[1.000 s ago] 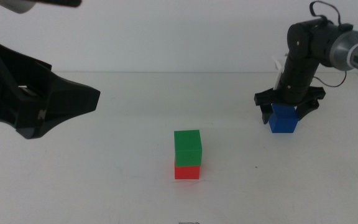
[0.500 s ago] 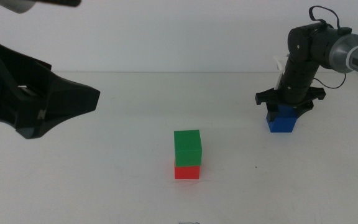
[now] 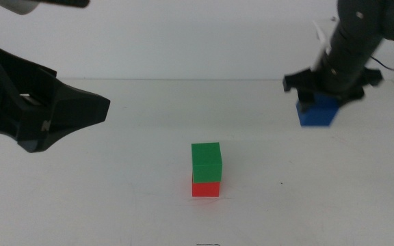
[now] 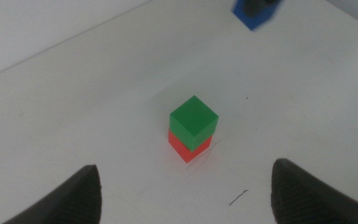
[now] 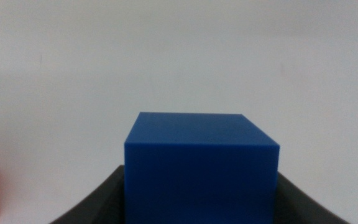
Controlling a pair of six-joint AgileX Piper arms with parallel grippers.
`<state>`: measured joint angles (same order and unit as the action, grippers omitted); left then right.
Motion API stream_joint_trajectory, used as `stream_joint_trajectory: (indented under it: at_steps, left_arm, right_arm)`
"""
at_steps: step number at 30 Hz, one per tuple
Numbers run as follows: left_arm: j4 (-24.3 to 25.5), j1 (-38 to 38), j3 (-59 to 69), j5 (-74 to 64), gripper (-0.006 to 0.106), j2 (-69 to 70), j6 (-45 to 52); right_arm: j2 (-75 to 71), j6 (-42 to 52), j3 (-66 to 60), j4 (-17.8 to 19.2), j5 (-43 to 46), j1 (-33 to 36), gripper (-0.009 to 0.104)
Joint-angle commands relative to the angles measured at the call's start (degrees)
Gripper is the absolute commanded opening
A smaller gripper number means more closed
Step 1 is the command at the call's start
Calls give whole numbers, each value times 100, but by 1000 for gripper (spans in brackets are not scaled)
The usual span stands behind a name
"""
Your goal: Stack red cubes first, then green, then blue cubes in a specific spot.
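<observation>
While my right gripper (image 3: 318, 101) sits at the far right of the table (image 3: 128, 198), I see it clamped on the blue cube (image 3: 318, 111), with 1 dark jaw pressed against each side of it. From the right wrist camera the blue cube (image 5: 201, 165) fills the space between the 2 jaws, its top face level. It hangs well above the white surface, as I can tell from the middle camera.

Near the middle of the table I see the green cube (image 3: 206, 162) sitting squarely on the red cube (image 3: 206, 188), the 2 touching and roughly aligned, well apart from the blue one. My left wrist camera looks down on that same pair, green cube (image 4: 194, 122) over red cube (image 4: 186, 148).

My left gripper (image 4: 185, 190) waits at the left side, its jaws spread wide with nothing between them, high above the table and well away from the stack.
</observation>
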<state>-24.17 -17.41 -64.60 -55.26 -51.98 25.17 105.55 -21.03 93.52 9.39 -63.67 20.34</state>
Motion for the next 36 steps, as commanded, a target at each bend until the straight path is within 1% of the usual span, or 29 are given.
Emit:
stream_joint_trajectory:
  at_steps: [1,5,8,10,13,15,17,19,23,27,36]
  left_arm:
    - [-194,-8,-147,337,94,29,-19]
    - [-194,-8,-147,337,94,29,-19]
    - [-194,-8,-147,337,94,29,-19]
    - [-194,-8,-147,337,94,29,-19]
    - [-194,-8,-147,337,94,29,-19]
    - [-194,-8,-147,337,94,29,-19]
    - [-194,-8,-147,337,94,21,-19]
    - [-194,-8,-147,337,94,21,-19]
    - [-194,-8,-147,337,94,21,-19]
    - [-189,-8,-147,337,94,20,-19]
    - [-189,-8,-147,337,94,20,-19]
  right_arm:
    - [-868,-446,-520,347,154,200,-1]
    - [-1522,-1052,-948,374,60,594,-1]
    - [-1708,-1175,-933,370,-133,882,-1]
    - [-1724,-1221,-920,368,-254,938,-1]
    - [-1593,-1386,-735,522,-466,1209,-1]
    - [-1426,-1674,-446,666,-651,1444,0]
    - [-1151,-1944,-78,733,-904,1701,1]
    - [-885,-2076,289,712,-1092,1910,4]
    - [-359,-2076,958,467,-1086,2233,8]
    - [95,-2064,1438,440,-1086,2392,10]
    - [424,-2059,1562,313,-1030,2477,10]
